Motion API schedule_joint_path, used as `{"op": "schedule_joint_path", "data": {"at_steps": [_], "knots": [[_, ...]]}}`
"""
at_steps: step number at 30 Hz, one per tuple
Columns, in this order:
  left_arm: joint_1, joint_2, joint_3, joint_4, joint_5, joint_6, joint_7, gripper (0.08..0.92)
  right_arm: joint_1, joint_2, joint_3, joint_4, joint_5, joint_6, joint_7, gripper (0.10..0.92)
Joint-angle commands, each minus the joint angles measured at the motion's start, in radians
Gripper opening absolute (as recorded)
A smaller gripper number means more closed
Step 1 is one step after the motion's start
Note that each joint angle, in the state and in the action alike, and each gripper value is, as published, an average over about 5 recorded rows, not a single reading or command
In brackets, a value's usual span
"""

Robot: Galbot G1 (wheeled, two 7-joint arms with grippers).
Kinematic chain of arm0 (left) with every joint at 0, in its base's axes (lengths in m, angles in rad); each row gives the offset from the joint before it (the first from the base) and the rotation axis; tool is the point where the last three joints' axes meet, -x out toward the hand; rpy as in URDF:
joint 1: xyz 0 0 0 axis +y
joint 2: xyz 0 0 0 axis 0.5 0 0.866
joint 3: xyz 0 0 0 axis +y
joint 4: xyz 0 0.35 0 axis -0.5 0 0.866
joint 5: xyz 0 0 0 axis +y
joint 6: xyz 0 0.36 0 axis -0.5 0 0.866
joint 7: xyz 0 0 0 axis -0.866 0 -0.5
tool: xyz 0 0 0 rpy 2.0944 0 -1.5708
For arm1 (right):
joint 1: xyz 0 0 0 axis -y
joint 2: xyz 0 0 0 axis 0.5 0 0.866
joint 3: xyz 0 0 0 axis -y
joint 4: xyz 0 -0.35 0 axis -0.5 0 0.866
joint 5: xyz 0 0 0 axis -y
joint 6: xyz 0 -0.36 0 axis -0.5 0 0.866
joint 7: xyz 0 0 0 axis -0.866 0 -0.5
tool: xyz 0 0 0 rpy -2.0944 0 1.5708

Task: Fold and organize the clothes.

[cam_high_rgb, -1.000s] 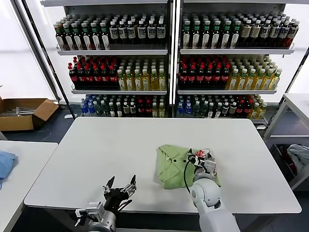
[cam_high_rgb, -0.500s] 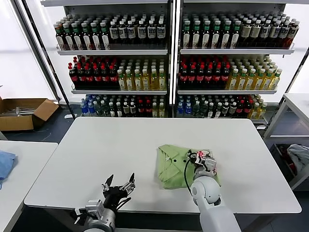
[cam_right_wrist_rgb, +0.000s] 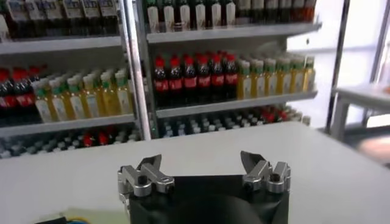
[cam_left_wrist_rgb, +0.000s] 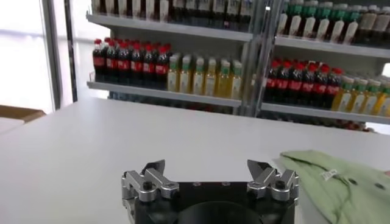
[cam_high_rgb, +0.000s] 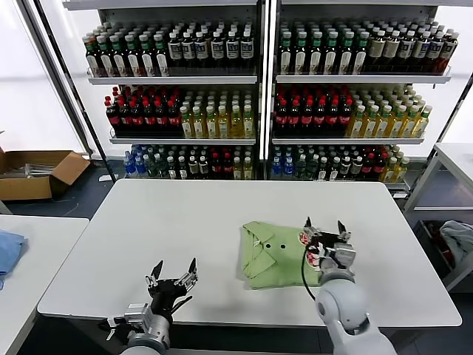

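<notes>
The clothes are one light green polo shirt (cam_high_rgb: 267, 254), lying folded into a compact rectangle on the white table (cam_high_rgb: 185, 229), right of centre near the front edge. Its collar and two dark buttons face up, and a red-and-white print shows at its right side. My right gripper (cam_high_rgb: 324, 224) is raised over the shirt's right edge, open, with nothing between its fingers. My left gripper (cam_high_rgb: 171, 271) is open and empty at the table's front edge, left of the shirt. In the left wrist view the shirt (cam_left_wrist_rgb: 341, 185) lies beyond that gripper (cam_left_wrist_rgb: 207, 165). The right wrist view shows its gripper (cam_right_wrist_rgb: 200, 161) open over bare table.
Shelves of bottles (cam_high_rgb: 259, 96) fill the background behind the table. A second white table (cam_high_rgb: 29, 259) at the left holds a blue cloth (cam_high_rgb: 7, 251). A cardboard box (cam_high_rgb: 37, 174) sits on the floor at far left. Another table (cam_high_rgb: 454, 159) stands at far right.
My right gripper has lifted off the folded shirt and swung right. My left gripper has moved slightly leftward. The shirt stays put.
</notes>
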Motion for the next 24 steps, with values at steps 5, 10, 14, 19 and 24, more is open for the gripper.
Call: {"op": "schedule_joint_path", "data": {"at_steps": [5,10,14,19,24], "knots": [[-0.084,0.012,-0.054,0.064,0.012,-0.085,-0.01,0.823,-0.275,-0.183,0.204,0.094,-0.061,0.005,-0.061,0.823],[-0.086,0.004,-0.068,0.071,0.009,-0.118,-0.01,0.823,-0.276,-0.108,0.222,0.163,-0.089,0.008,-0.052,0.823],[-0.068,0.015,-0.084,0.047,0.027,-0.131,0.012,0.823,-0.275,-0.109,0.22,0.191,-0.105,-0.004,-0.064,0.823],[-0.066,0.023,-0.086,0.032,0.014,-0.138,0.005,0.823,-0.286,-0.112,0.231,0.185,-0.091,-0.002,-0.062,0.823],[-0.067,0.028,-0.084,0.025,0.011,-0.132,0.008,0.823,-0.307,-0.097,0.23,0.188,-0.091,0.015,-0.062,0.823]]}}
